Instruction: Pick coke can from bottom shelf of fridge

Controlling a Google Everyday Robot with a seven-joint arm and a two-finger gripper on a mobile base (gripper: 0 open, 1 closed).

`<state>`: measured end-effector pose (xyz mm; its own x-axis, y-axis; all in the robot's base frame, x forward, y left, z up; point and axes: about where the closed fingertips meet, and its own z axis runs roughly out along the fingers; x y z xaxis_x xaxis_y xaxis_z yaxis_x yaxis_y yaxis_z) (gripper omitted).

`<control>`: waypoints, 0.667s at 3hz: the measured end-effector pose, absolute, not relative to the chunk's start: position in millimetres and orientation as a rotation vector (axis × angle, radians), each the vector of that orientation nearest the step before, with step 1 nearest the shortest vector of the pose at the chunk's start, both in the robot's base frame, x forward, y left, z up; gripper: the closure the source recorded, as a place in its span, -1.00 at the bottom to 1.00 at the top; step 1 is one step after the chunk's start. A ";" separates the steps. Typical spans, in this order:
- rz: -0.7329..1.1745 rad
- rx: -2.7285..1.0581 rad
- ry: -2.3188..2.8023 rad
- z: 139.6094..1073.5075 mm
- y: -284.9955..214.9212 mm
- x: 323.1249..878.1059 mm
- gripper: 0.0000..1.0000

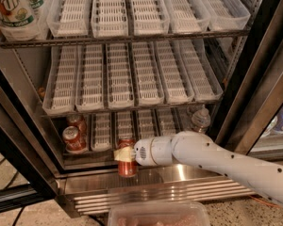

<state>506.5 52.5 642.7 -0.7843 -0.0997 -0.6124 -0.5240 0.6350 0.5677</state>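
Coke can (127, 166) gripped at the front of the fridge (254, 79)!
The can is clamped upright at mid-body between the closed jaws of the gripper (124, 153), at the steel lip of the bottom shelf (146, 122), presumably to be drawn clear; its lettering cannot be read. Left of the jaws, two red cans (74, 138) are seen. Right and behind, a water bottle (200, 119). Far above-left, "7UP" is read on a bottle (12, 8).

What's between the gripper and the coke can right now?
Nothing: in the camera view the gripper has its jaws closed around the coke can, at the front of the bottom shelf.
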 end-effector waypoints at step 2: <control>1.073 -0.676 2.334 641.0 68.2 493.5 1.00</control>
